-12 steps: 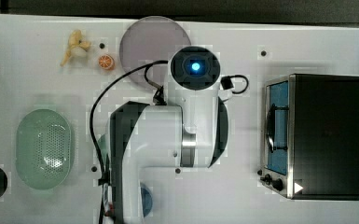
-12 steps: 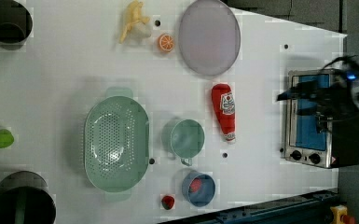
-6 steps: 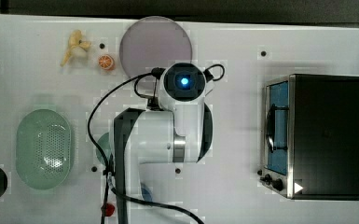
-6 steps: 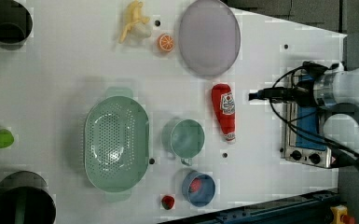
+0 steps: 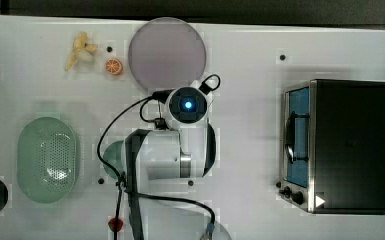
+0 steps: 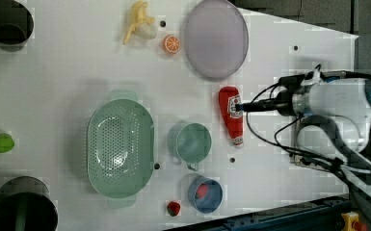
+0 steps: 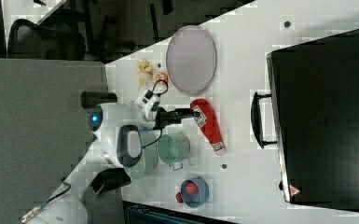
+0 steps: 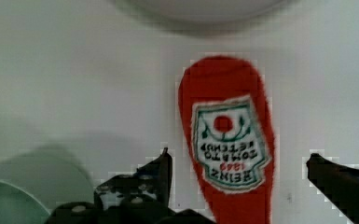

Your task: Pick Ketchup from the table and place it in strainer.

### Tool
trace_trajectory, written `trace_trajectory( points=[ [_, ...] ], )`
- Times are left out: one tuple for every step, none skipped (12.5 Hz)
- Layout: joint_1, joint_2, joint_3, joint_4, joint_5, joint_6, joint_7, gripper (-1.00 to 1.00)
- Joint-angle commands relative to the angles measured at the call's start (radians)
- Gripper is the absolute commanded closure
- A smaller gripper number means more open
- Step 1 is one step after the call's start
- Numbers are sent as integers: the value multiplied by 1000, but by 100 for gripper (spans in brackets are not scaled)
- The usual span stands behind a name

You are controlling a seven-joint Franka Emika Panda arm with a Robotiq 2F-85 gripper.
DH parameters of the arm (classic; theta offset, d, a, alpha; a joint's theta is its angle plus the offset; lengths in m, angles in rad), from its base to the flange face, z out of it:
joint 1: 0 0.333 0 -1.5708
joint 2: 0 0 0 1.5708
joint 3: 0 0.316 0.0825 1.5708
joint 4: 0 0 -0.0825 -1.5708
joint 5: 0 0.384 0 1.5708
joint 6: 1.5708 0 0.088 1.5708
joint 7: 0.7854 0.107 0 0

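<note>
The ketchup (image 6: pixel 231 118) is a red squeeze bottle lying flat on the white table, between the lilac plate and the green cup; it also appears in the right view (image 7: pixel 207 123). My gripper (image 6: pixel 241 107) hovers above its labelled body, fingers open. In the wrist view the gripper (image 8: pixel 238 157) straddles the ketchup (image 8: pixel 226 135), one dark finger (image 8: pixel 161 170) on each side, apart from it. The strainer (image 6: pixel 120 147), a pale mint-green oval basket, stands empty at the left view's left of the cup. In the top view the arm (image 5: pixel 185 105) hides the ketchup; the strainer (image 5: pixel 46 160) lies far left.
A green cup (image 6: pixel 192 143) stands between strainer and ketchup. A lilac plate (image 6: pixel 216 38), an orange slice (image 6: pixel 171 44) and a banana (image 6: pixel 137 21) lie beyond. A blue bowl (image 6: pixel 205 194) sits near the front edge. A toaster oven (image 5: pixel 340 145) fills the top view's right.
The arm has come down until the gripper is over the ketchup. The fingers stayed open. Nothing on the table moved.
</note>
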Motion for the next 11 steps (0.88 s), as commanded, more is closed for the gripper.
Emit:
trace_trajectory(
  points=[
    [-6, 49, -15, -32, -22, 68, -63, -100],
    [-6, 65, -19, -39, -27, 103, -63, -100],
    [-5, 80, -19, -44, -27, 128, -63, -100],
    [-4, 95, -18, -48, -27, 149, -63, -100],
    [-4, 109, -18, -50, -27, 169, -63, -100],
    [-2, 120, -19, -48, -27, 191, -63, -100],
    [-2, 127, -20, -50, -27, 214, -63, -100],
    [-2, 131, -20, -52, -27, 219, -63, -100],
    [-2, 134, -20, -55, -27, 219, -63, -100],
    [-2, 137, -20, -57, -27, 221, -63, -100],
    [-1, 137, -20, -61, -27, 222, -62, -100]
  ],
)
